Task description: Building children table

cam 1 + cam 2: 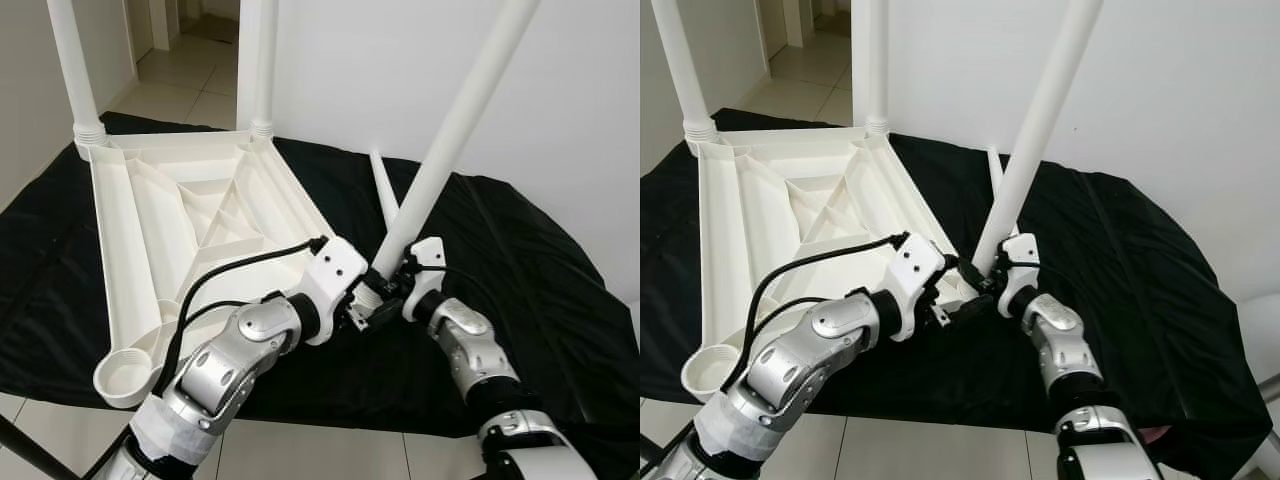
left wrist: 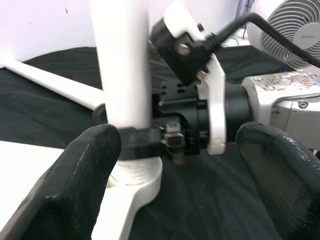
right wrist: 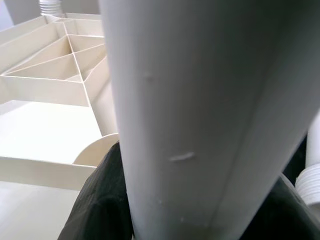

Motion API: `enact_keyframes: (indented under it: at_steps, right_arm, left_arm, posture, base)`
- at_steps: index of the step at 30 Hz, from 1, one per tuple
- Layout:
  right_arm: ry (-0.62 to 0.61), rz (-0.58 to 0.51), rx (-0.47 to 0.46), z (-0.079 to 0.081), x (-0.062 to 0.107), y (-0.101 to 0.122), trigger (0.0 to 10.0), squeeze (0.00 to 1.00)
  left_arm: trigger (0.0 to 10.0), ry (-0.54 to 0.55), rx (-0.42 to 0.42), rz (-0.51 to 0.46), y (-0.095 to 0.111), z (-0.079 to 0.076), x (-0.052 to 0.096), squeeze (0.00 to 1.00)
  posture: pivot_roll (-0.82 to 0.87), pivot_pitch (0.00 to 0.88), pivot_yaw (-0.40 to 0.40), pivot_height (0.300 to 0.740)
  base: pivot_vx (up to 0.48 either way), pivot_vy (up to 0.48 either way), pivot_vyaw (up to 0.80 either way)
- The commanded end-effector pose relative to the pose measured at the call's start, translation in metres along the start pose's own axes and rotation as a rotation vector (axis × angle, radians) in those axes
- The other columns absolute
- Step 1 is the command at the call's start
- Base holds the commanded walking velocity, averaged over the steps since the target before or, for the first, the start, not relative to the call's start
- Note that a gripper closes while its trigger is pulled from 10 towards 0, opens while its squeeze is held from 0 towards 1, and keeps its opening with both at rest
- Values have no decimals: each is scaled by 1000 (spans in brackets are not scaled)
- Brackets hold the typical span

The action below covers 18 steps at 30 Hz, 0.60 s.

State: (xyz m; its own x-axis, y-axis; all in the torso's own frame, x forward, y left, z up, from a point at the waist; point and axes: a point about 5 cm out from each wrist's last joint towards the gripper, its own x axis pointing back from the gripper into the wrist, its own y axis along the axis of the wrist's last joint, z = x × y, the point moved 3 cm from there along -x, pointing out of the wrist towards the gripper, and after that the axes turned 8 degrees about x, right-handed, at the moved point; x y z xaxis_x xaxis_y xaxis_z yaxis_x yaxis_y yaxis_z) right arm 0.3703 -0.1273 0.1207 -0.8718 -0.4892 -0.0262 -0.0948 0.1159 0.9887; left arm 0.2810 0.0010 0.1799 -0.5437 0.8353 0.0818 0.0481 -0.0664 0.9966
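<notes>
The right gripper [image 1: 392, 281] is pinching the third table leg [image 1: 455, 135] near its lower end, low in the centre of the head view, its fingers [image 3: 102, 200] wrapping the white tube in the right wrist view. The left gripper [image 1: 358, 312] is reaching in beside it with its fingers [image 2: 80, 175] spread wide on either side of the leg's base and the corner socket [image 2: 137, 177], closing on nothing.

The upturned tabletop [image 1: 190, 225] is lying ribs-up on a black cloth [image 1: 520, 250] in the left half of the frame. Two legs [image 1: 72, 60] are already standing in the far corners at upper left, a spare leg [image 1: 384, 190] is lying on the cloth at centre, and one socket [image 1: 125, 375] at lower left is waiting open.

The leg looks like hollow moulded plastic: light, stiff and smooth, so probably slippery under the pads. It is leaning sharply toward the upper right, and its length would give it leverage against a low grip. Holding close to the socket end seems best for steering the tip in. The tabletop also looks light and may slide on the cloth when pushed.
</notes>
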Motion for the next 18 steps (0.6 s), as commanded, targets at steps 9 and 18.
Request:
enact_keyframes:
  at_steps: [9,18]
  right_arm:
    - [-310,141,-46,-2,11,-22,10000,0]
    - [-569,175,-17,4,24,-16,10000,0]
  left_arm:
    - [10000,-37,-15,33,-10,0,2,0]
    - [10000,-44,-22,21,-10,-1,-1,0]
  posture:
    - [38,0,-136,740]
    - [30,0,-138,740]
  base:
    - [0,0,0]
    - [0,0,0]
